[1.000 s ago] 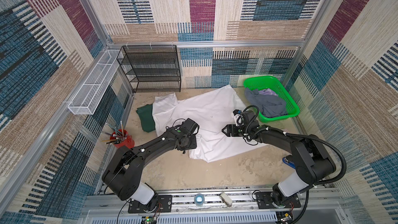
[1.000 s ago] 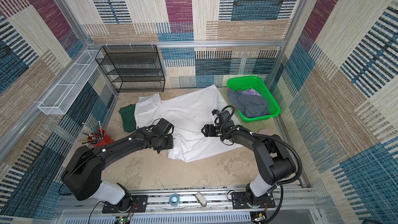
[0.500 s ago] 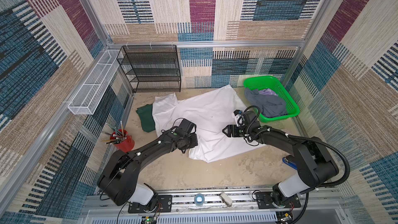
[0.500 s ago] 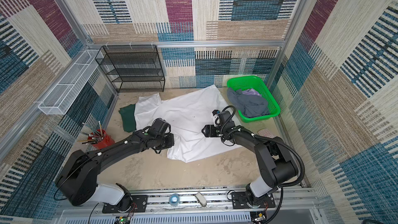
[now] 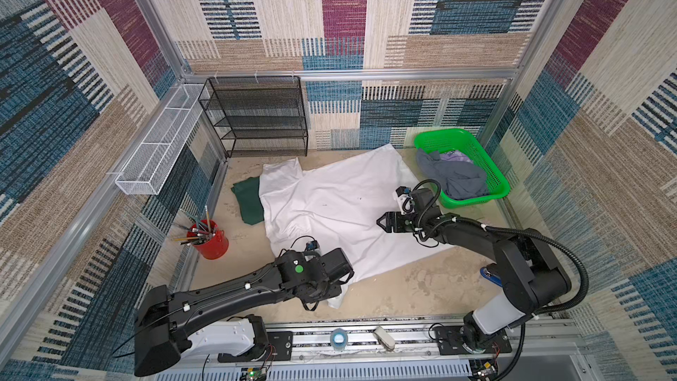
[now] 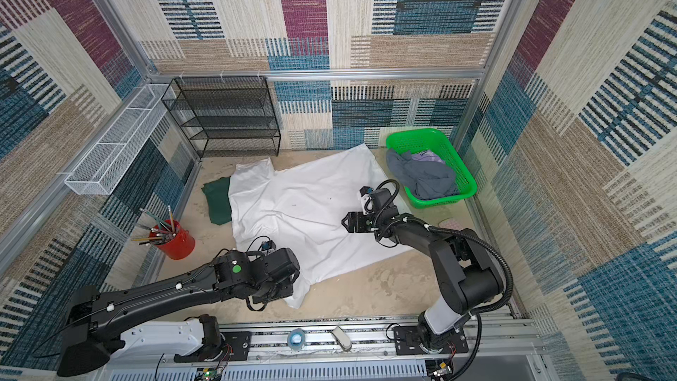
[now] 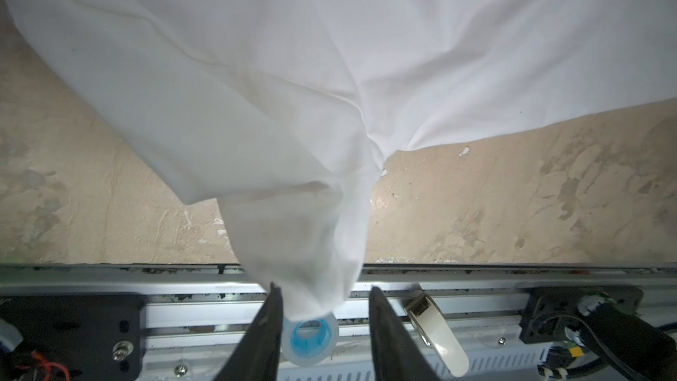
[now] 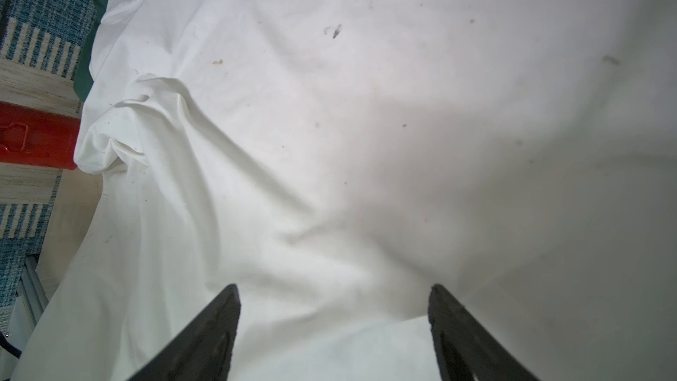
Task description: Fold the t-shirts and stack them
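Here, a large white shirt (image 5: pixel 340 196) of thin, creased cloth lies spread just beside a green mesh basket (image 5: pixel 451 133), which holds a crumpled grey shirt (image 5: pixel 456 177). A dark green shirt (image 5: pixel 249 201) shows at the white one's edge farthest from the basket. The left gripper (image 7: pixel 322 289) stands half-parted, a limp white corner drooping unclamped in its gap. The right gripper (image 8: pixel 335 287) gapes wide over the white cloth near the basket.

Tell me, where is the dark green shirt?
In both top views the dark green shirt lies left of the white shirt, partly under its edge, beyond the red pencil cup.
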Controlling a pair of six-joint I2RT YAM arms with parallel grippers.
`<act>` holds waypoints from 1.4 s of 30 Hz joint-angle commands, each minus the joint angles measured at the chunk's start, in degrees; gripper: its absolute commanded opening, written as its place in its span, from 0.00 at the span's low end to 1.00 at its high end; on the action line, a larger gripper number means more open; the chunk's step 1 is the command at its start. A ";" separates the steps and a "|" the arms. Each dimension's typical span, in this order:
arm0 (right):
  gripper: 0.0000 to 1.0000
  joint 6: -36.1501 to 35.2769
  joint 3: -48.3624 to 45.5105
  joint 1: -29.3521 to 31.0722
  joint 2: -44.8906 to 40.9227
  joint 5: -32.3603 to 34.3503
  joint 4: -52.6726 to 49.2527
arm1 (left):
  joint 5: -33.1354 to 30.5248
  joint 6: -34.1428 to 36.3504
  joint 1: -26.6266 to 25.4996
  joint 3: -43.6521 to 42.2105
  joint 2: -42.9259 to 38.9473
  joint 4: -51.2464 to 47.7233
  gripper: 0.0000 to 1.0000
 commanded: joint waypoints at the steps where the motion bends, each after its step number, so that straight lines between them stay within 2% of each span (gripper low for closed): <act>1: 0.82 -0.03 -0.11 0.02 -0.13 -1.12 2.22 | -6.43 -1.34 -0.52 3.73 1.42 -6.66 0.46; 3: 0.82 -0.03 -0.26 0.05 -0.21 -0.79 2.04 | -9.49 -0.17 -0.36 4.06 0.87 -6.15 0.50; 6: 0.82 -0.11 -0.17 0.03 0.10 -0.79 1.93 | -11.05 1.02 1.55 2.28 0.05 -6.54 0.51; 13: 0.82 -0.62 1.20 0.00 1.56 -1.53 1.10 | -5.07 10.32 14.11 -9.17 -1.00 -1.76 0.51; 18: 0.82 -0.92 1.83 -0.02 2.16 -1.45 0.26 | -0.94 15.99 21.82 -13.71 0.14 5.39 0.50; 22: 0.82 -1.11 2.30 0.05 2.18 -1.39 -0.40 | -0.20 16.98 22.77 -12.80 3.13 2.30 0.49; 28: 0.82 -1.20 2.44 0.03 2.58 -1.38 -0.53 | 4.46 10.77 21.61 -21.26 -8.60 2.41 0.47; 30: 0.82 -1.13 2.75 0.03 3.13 -1.57 -0.37 | 5.42 9.96 21.65 -23.91 -9.90 4.65 0.48; 36: 0.82 -1.13 3.79 0.05 3.29 -1.88 -1.12 | 7.54 11.93 21.62 -23.47 -1.71 13.26 0.49; 38: 0.82 -1.40 3.75 0.06 3.02 -1.58 -1.57 | 7.84 12.29 21.67 -22.80 1.12 14.46 0.45; 39: 0.82 -1.54 3.79 0.06 2.89 -1.39 -1.83 | 7.72 12.31 21.61 -22.57 1.87 14.36 0.40; 42: 0.82 -1.60 3.19 0.06 2.37 -1.05 -1.78 | 6.66 12.29 21.61 -21.88 2.28 11.94 0.15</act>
